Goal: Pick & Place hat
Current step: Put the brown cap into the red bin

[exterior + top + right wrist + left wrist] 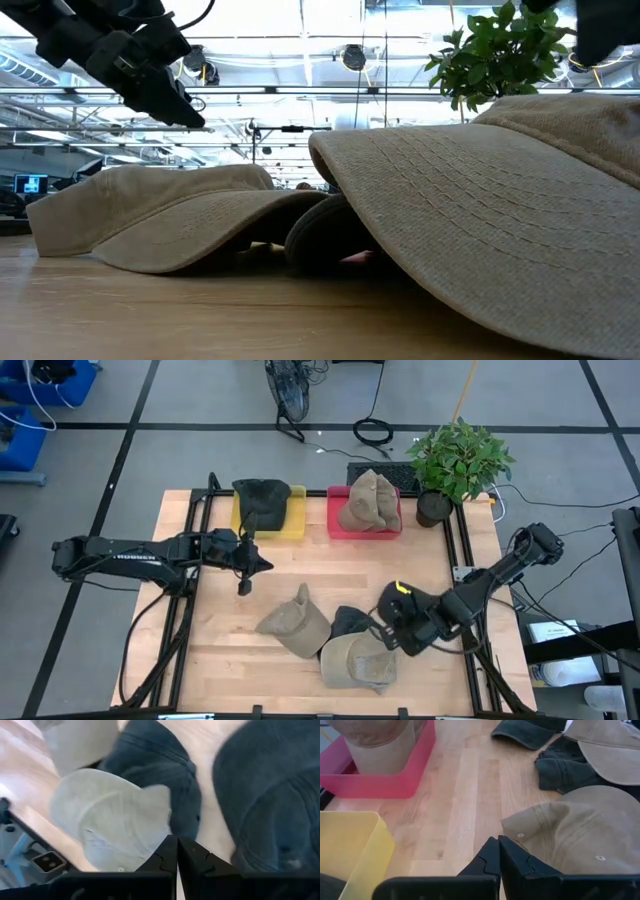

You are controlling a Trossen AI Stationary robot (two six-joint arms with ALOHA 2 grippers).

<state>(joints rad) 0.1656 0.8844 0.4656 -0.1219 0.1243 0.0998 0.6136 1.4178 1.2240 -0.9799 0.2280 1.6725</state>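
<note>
Both arms' jaws were clenched empty. The right gripper [388, 632] hovered over three loose fabric caps [340, 640] on the wooden bench [200, 650], probably choosing one; the left gripper [262, 563] waited near the yellow tray [292, 525].

Even, bright overhead light fills the high view, and the wooden tabletop [225, 650] shows only soft, short shadows beneath the arms and caps. In the low view, rows of ceiling lamps [352, 56] glare white against a washed-out ceiling, while the near tan cap brim [480, 210] looms large and slightly soft, with deep shadow under it. The left wrist view is warm and fairly sharp on the wood, its own fingers [492, 862] blurred. The right wrist view is pale, bluish and smeared throughout
</note>
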